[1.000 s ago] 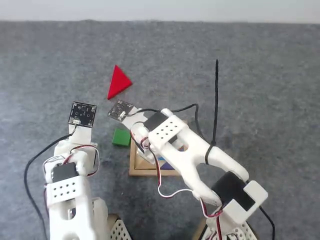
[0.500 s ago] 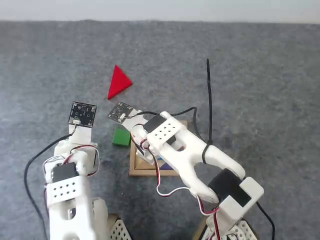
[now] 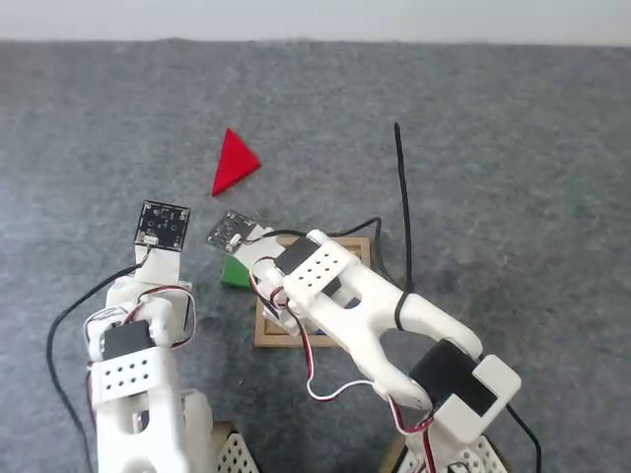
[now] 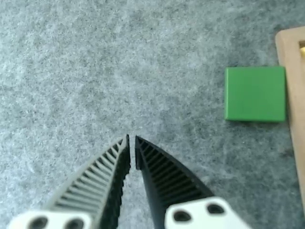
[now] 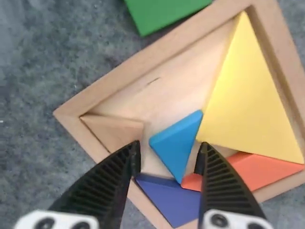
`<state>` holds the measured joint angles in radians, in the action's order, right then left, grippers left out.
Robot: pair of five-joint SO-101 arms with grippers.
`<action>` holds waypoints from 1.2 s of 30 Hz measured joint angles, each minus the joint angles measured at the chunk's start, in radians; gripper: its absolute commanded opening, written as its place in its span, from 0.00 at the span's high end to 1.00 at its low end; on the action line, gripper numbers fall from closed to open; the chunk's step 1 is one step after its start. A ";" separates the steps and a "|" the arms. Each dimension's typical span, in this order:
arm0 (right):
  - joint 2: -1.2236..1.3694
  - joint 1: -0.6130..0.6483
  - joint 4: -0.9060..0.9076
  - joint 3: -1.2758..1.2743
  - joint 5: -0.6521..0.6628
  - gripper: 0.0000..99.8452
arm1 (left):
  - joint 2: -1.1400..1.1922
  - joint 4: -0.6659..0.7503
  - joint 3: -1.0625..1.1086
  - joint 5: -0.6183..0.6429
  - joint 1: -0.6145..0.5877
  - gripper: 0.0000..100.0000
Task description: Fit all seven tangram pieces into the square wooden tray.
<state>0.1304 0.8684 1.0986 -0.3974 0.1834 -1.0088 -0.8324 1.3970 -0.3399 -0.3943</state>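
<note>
The square wooden tray (image 5: 95, 98) holds a large yellow triangle (image 5: 243, 105), an orange piece (image 5: 255, 167), a dark blue piece (image 5: 169, 198) and a small blue triangle (image 5: 176, 143). My right gripper (image 5: 167, 155) hangs open just above the tray, one finger on each side of the blue triangle. A green square (image 4: 255, 93) lies on the carpet beside the tray's rim (image 4: 291, 71). My left gripper (image 4: 132, 139) is shut over bare carpet, a short way from the green square. A red triangle (image 3: 234, 163) lies farther back in the high view.
In the high view the right arm (image 3: 330, 281) covers most of the tray (image 3: 266, 335) and part of the green square (image 3: 233, 272). A black cable (image 3: 402, 187) stands up behind the tray. Grey carpet surrounds everything.
The right arm has shifted left and lower over the tray, and its black cable has swung left. The left arm has kept still.
</note>
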 measured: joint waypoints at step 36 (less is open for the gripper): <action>-0.009 -0.060 0.115 0.087 0.087 0.82 | 0.000 0.000 0.000 0.000 0.000 0.98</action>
<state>0.1212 0.8086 1.2137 -0.3099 0.2708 -1.0088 -0.8324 1.3970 -0.3399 -0.3943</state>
